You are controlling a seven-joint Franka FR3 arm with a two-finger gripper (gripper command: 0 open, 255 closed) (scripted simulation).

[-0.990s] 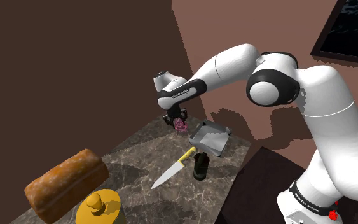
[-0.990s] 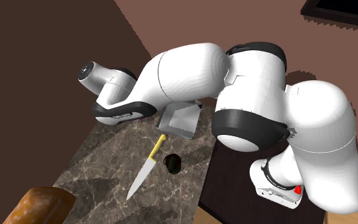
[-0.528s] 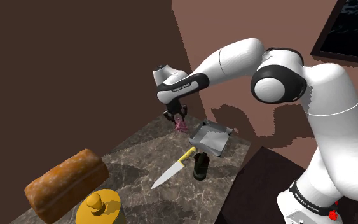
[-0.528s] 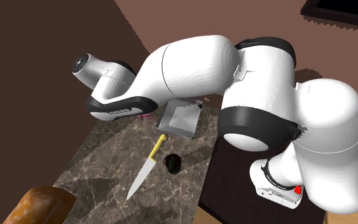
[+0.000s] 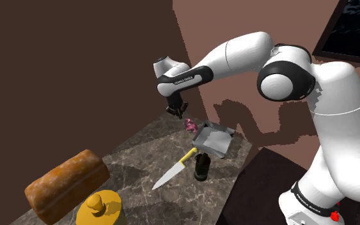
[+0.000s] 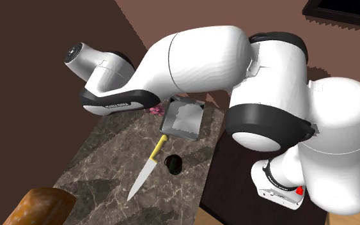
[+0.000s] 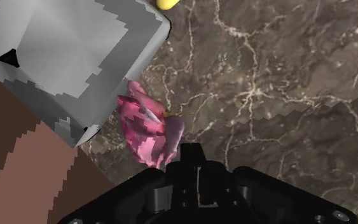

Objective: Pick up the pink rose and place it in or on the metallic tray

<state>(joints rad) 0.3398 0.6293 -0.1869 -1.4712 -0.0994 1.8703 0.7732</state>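
Observation:
The pink rose lies on the dark marble counter, beside the left side of the grey metallic tray. My gripper hangs a little above and to the shoulder view's left of the rose, apart from it. In the wrist view the black fingers meet at the gripper with nothing between them. There the rose lies just beside the fingertips, touching the tray. The second exterior view has the rose peeking out under my forearm, next to the tray.
A yellow-handled knife lies in front of the tray, with a small black cup beside it. A bread loaf and a yellow lidded pot stand at the counter's near end. Brown walls close in behind the tray.
The fingers have closed fully and the hand has lifted away from the counter. The rose stayed down and slid a little toward the tray.

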